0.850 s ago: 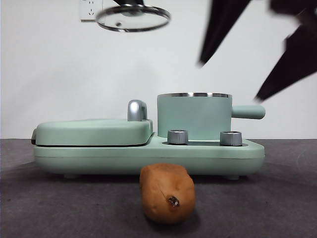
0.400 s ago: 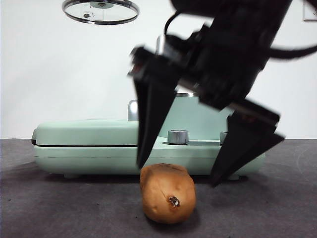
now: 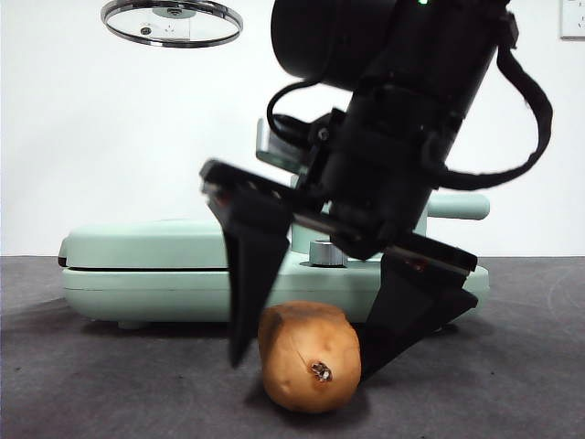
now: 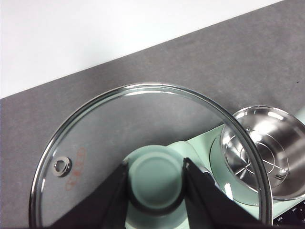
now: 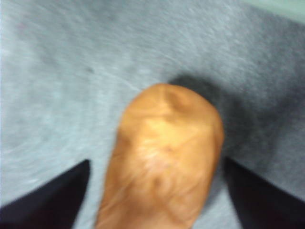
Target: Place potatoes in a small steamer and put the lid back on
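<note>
The orange-brown potato [image 3: 309, 357] [image 5: 164, 157] lies on the grey mat in front of the appliance, dark spot facing the front camera. My right gripper [image 3: 306, 364] [image 5: 155, 191] has come down over it and is open, one black jaw on each side of the potato and neither pressing it. The clear glass lid [image 3: 171, 22] [image 4: 95, 143] hangs high at the left, and my left gripper [image 4: 156, 167] is shut on its mint-green knob [image 4: 156, 183]. The small steamer [image 4: 264, 152] stands uncovered with a steel rack inside. In the front view the right arm hides most of its body.
The mint-green appliance base [image 3: 146, 288] carries a flat griddle cover [image 3: 155, 242] on its left and a steel control knob [image 3: 327, 253] at the front. Grey mat runs on both sides of the potato. A white wall stands behind.
The right gripper has dropped from high at the right down over the potato, its jaws now beside it. The held lid has drifted left and stays high.
</note>
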